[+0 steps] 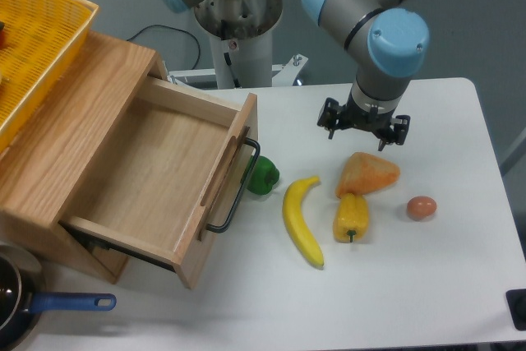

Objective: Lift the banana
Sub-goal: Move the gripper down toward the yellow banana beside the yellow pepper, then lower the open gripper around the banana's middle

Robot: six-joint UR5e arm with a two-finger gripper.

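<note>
One banana [302,219] lies mid-counter [444,285], untouched. I hold my end effector [364,131] spread and empty, above the orange wedge [368,173].

Yellow curved banana [302,221] flat on table, untouched.

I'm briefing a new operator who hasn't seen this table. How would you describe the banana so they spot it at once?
Start at the open wooden drawer on the table's left and look just right of its black handle. Past the green pepper lies the banana, lengthwise toward the camera. It is long, slim and curved, unlike the short, blocky yellow pepper on its right.
</note>
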